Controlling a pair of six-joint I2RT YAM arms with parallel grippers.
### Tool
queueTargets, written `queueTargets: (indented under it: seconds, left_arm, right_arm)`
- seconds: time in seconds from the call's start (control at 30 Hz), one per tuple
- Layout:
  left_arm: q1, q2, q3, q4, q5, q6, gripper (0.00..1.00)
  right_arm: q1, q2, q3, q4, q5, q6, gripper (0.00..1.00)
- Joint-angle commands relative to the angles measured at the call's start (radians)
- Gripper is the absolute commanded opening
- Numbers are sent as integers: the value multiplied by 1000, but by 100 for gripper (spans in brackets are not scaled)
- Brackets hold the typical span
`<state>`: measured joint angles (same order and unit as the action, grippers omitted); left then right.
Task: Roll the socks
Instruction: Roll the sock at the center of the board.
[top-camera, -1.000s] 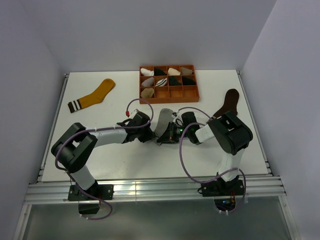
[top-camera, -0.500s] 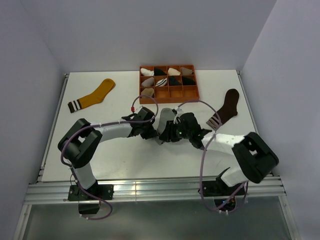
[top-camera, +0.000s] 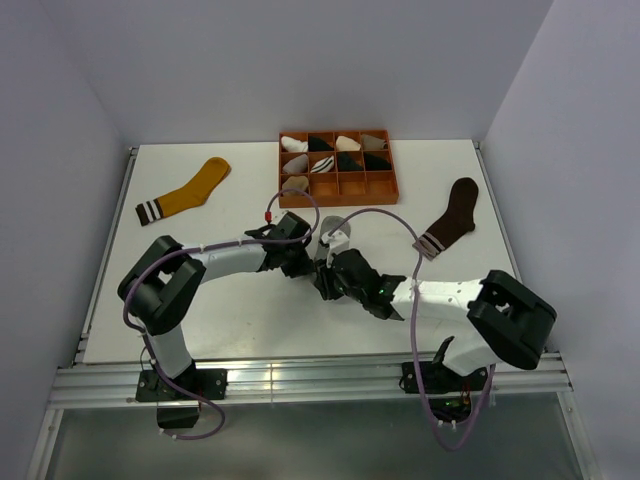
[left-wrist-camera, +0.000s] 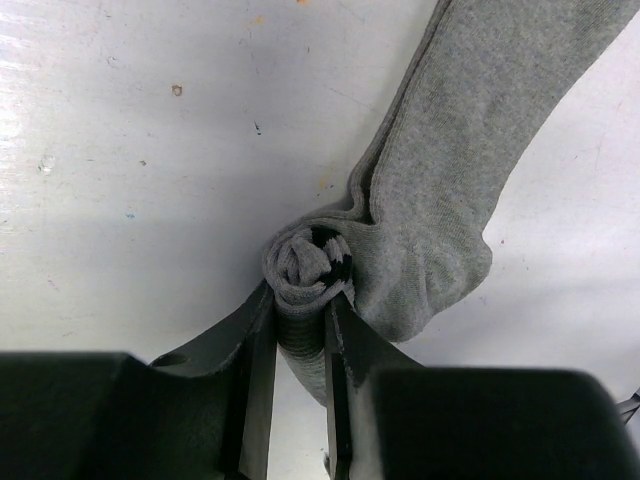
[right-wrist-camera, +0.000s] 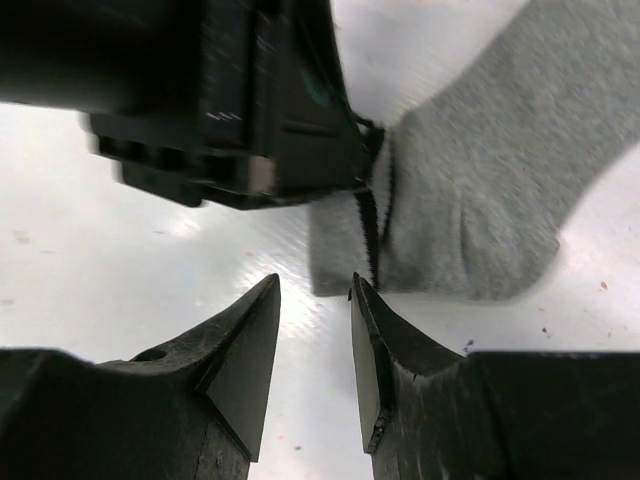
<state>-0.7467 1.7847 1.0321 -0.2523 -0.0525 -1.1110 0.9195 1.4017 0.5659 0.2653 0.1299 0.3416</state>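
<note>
The right gripper (right-wrist-camera: 312, 285) has drawn back from the grey sock (left-wrist-camera: 440, 180); its jaws stand spread, empty, just short of it. The left gripper (left-wrist-camera: 300, 300) pinches the sock's rolled cuff on the table (left-wrist-camera: 120, 150).

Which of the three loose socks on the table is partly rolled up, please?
The grey sock in the left gripper: its cuff end is wound into a small coil, while the mustard-yellow sock and the dark brown sock lie flat.
</note>
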Motion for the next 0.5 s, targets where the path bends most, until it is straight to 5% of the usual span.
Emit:
queueTargets:
  seconds: [0.0,0.47]
  left_arm:
    - [-2,41,-15,-130,-21,50,4]
    - [-3,44,-26,-104,5,56,5]
  right_arm:
    - [28,46,52,3,103,-49,42]
    - [84,240,129,-55,200,-76,44]
